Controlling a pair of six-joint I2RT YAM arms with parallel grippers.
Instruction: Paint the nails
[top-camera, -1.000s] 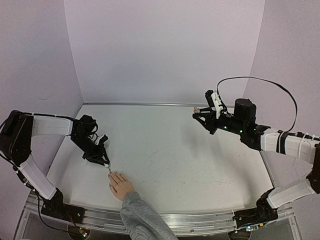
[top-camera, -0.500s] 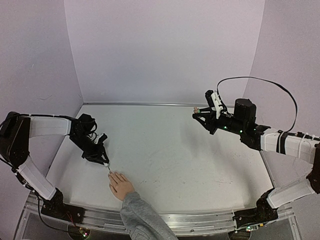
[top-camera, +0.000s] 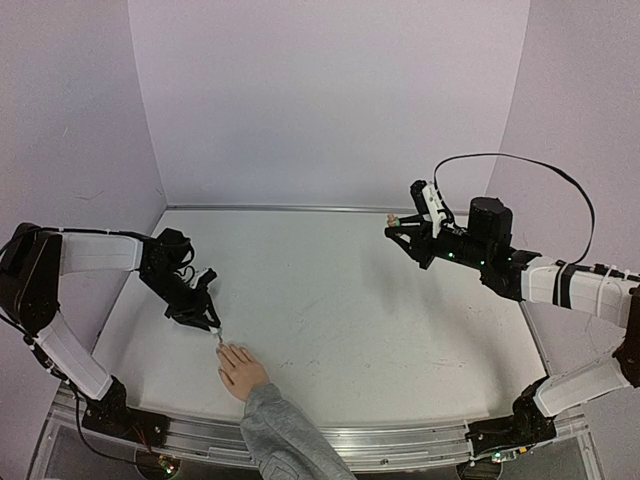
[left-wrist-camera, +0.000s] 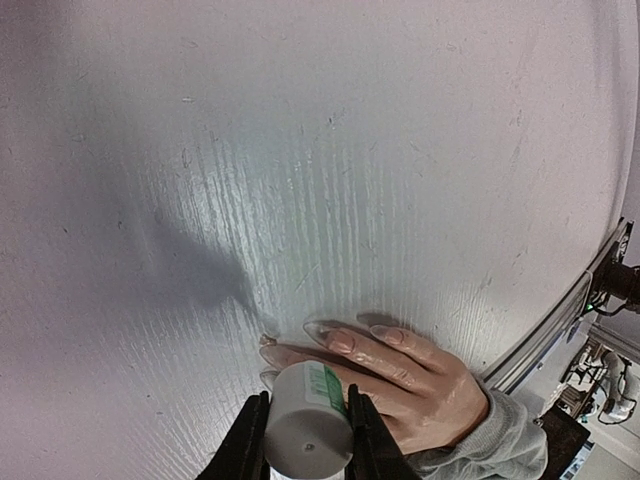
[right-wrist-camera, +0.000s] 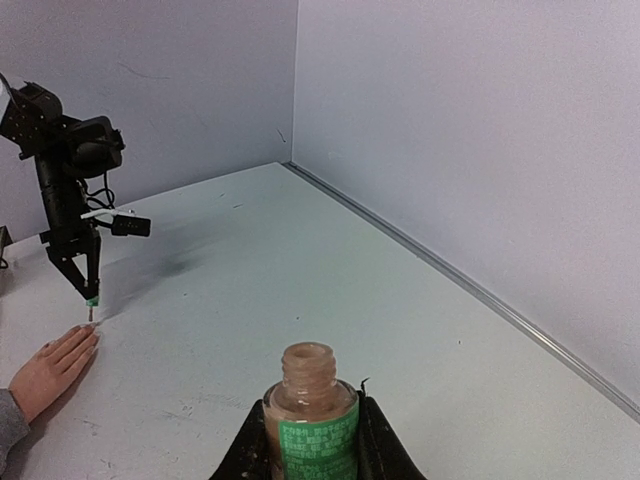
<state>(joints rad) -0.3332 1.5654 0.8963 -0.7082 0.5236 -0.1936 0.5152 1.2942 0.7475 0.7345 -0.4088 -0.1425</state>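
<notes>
Hardly anything has moved over the last second: my left claw (top-camera: 203, 315) keeps its place at 8 o'clock on the tabletop (top-camera: 340, 300), shifted only a shade. The nails (left-wrist-camera: 341, 343) show as pale ovals in my left wrist view alone; from above they are too small to make out. They belong to the hand (top-camera: 243, 372), which lies flat at 7 o'clock with its fingers pointing toward 11 o'clock. Its grey sleeve (top-camera: 285, 435) is cut off by the bottom edge.

My left claw is clamped on the white brush cap (left-wrist-camera: 307, 432), and the thin brush (top-camera: 217, 338) below it ends just beside the fingertips. Whether it touches a nail I cannot tell, since in the wrist view the cap hides the bristles and the nearest fingertip.

Well apart, at 2 o'clock and held clear of the tabletop, my right claw (right-wrist-camera: 311, 450) is closed around the open polish bottle (right-wrist-camera: 311, 400). It stands upright, its base cut off by the frame.
</notes>
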